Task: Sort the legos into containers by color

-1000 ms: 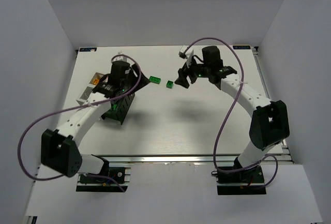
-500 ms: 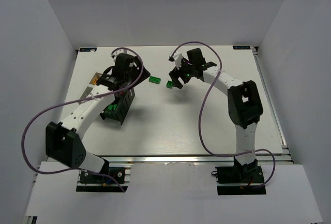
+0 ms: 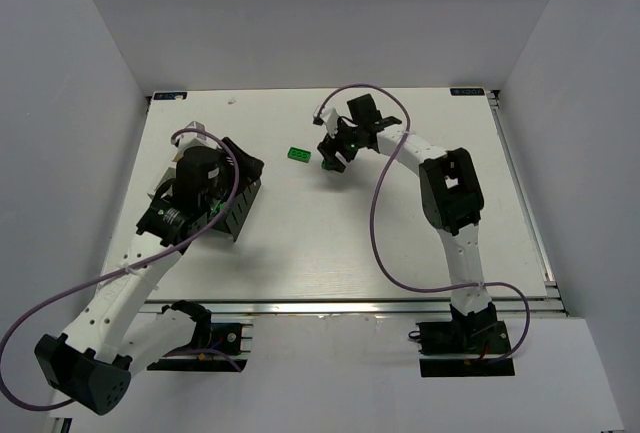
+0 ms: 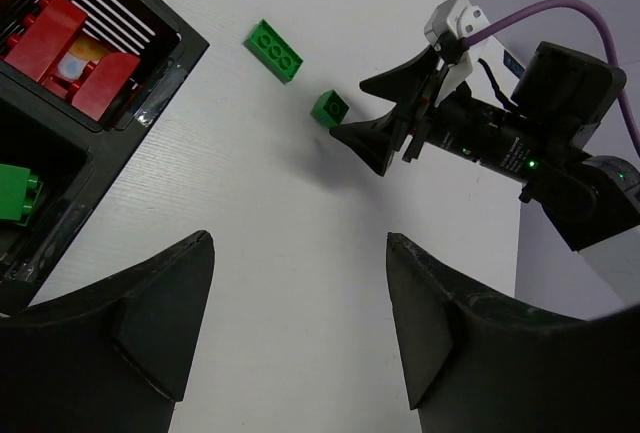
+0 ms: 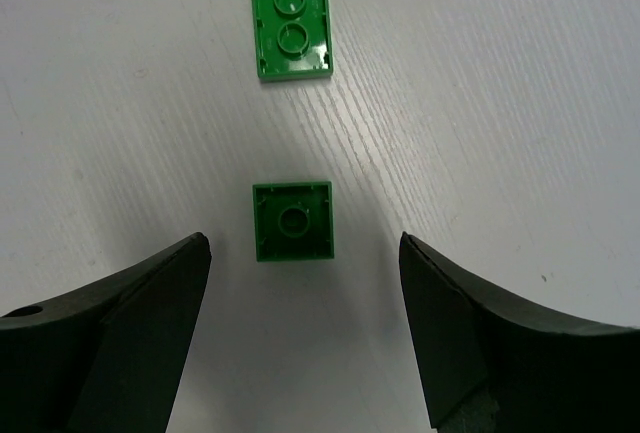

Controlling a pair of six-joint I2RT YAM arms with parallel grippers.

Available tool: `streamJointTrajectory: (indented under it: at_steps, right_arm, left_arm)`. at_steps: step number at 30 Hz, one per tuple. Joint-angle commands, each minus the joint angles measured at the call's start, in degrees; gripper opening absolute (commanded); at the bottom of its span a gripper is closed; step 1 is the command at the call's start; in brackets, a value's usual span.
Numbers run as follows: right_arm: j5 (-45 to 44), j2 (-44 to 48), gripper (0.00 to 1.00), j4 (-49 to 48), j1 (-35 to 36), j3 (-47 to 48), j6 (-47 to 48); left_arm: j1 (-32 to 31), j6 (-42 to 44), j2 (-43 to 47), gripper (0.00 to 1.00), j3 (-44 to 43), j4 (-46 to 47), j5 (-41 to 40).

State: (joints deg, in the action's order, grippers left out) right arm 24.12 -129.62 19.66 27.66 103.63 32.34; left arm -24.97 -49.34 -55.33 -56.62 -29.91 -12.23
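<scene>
Straddling the small green brick (image 5: 292, 221), the right gripper (image 5: 302, 241) hangs low with its jaws spread wide and nothing between them but that brick, which rests on the tabletop (image 3: 400, 233) near the middle of the far edge. The brick lies hollow side up and is not gripped. A long green brick (image 5: 290, 15), also upside down, lies just beyond it, apart but close.

The left gripper (image 4: 300, 243) is spread too and carries nothing. It hovers by the black container (image 4: 170, 58) toward the left edge of the tabletop. One compartment there holds red bricks (image 4: 45, 38), and the one beside it holds a green brick (image 4: 15, 193). The white containers are mostly hidden under the left arm.

The likely step is a pinch on the small brick, and several things could spoil it:

- The brick is tiny next to the fingers, so a squeeze from too high would meet air.
- An uneven squeeze could spin the brick or shoot it sideways across the smooth tabletop.
- Coming down a little too far forward could knock the long brick and shove it toward the black container.
- The left arm sits right over the container, so carrying the brick there risks the two arms meeting.
- A careless release could land green among the red, since the compartments share a wall.
</scene>
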Motion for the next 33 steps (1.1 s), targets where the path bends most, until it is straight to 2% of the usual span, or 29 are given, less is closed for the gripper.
streamJointTrajectory:
  at_steps: [1,5,11,14,18,23,25,28,33]
  right_arm:
    - [0.8,-1.3,0.81,0.5,0.7,3.0,2.2]
    - [-0.2,-2.9,0.80,0.2,0.8,3.9,2.3]
    - [-0.6,-4.1,0.74,-0.9,0.8,4.1,2.4]
    - [-0.3,-4.4,0.64,-1.2,0.9,4.4,2.7]
    - [0.8,-4.1,0.47,-1.2,0.8,4.1,3.0]
    - [1.6,-2.9,0.32,-1.0,0.8,3.8,3.4]
    - [2.8,-1.5,0.21,-1.2,0.8,2.9,3.5]
    - [6.7,5.0,0.10,-3.0,0.9,-0.8,2.9]
    - [16.8,15.0,0.04,-5.8,4.8,-9.0,2.0]
  left_arm:
    - [-0.3,-0.9,1.9,0.79,1.0,-1.5,-1.7]
    - [-0.3,-0.7,2.1,0.79,0.6,-2.0,-2.2]
    - [-0.3,-0.7,2.2,0.79,1.0,-2.1,-2.4]
    - [-0.3,-0.6,2.2,0.79,0.9,-2.3,-2.7]
    - [-0.3,0.0,2.5,0.79,0.2,-3.0,-3.9]
    - [-0.3,0.9,3.6,0.79,-0.2,-3.3,-5.4]
    - [-0.3,1.1,4.0,0.79,-0.3,-3.4,-5.7]
    - [-0.3,1.6,5.3,0.79,-0.4,-3.8,-7.0]
    - [-0.2,2.4,7.6,0.83,-0.2,-6.9,-10.8]
